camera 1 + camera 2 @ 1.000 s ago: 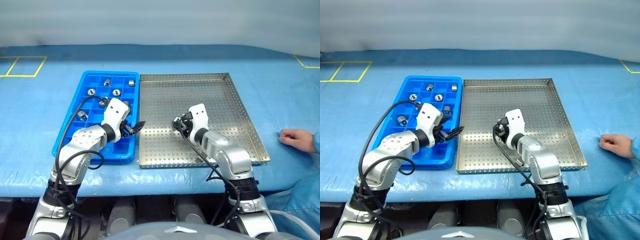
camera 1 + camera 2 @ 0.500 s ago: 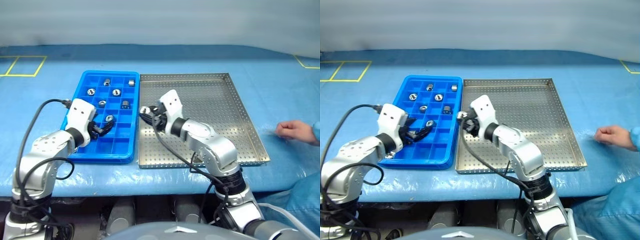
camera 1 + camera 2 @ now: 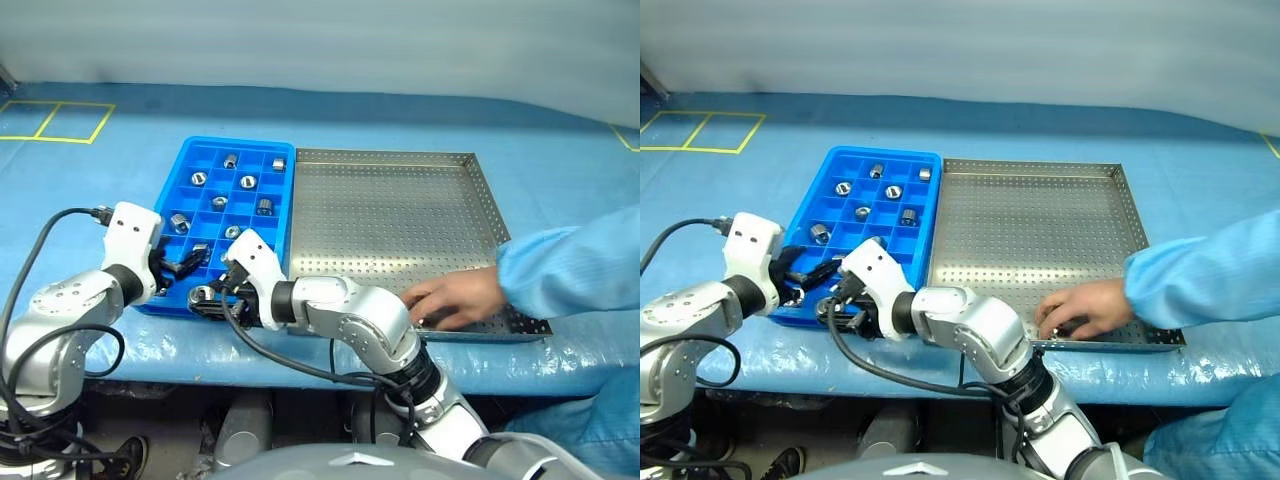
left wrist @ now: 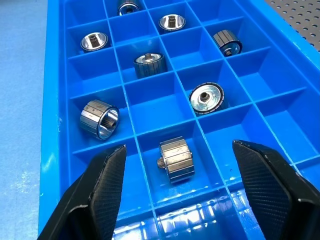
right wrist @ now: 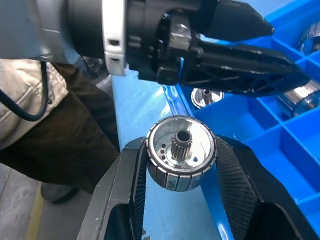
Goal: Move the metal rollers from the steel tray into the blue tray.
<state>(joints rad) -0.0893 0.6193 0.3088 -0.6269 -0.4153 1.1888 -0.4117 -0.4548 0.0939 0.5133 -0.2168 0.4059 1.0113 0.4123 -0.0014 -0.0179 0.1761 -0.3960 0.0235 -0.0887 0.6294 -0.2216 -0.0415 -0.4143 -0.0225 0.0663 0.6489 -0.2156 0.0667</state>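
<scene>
Metal roller (image 5: 181, 152) clamped in right hand (image 3: 205, 297) over blue tray (image 3: 205, 152) corner, left hand (image 3: 183, 267) spread apart

Trays: two, side by side on the worktop. One blue tray (image 3: 240, 141) left of centre, one steel tray (image 3: 385, 154) right of it.

Metal rollers (image 4: 176, 159): ten counted in the blue tray's compartments, one per compartment. An eleventh sits clamped in the right gripper (image 3: 205, 297), lower left. Any further ones under the grippers cannot be made out.

Grippers: two, the left gripper (image 3: 185, 266) spread wide.

Person's hand (image 3: 450, 297): one, lower right.
</scene>
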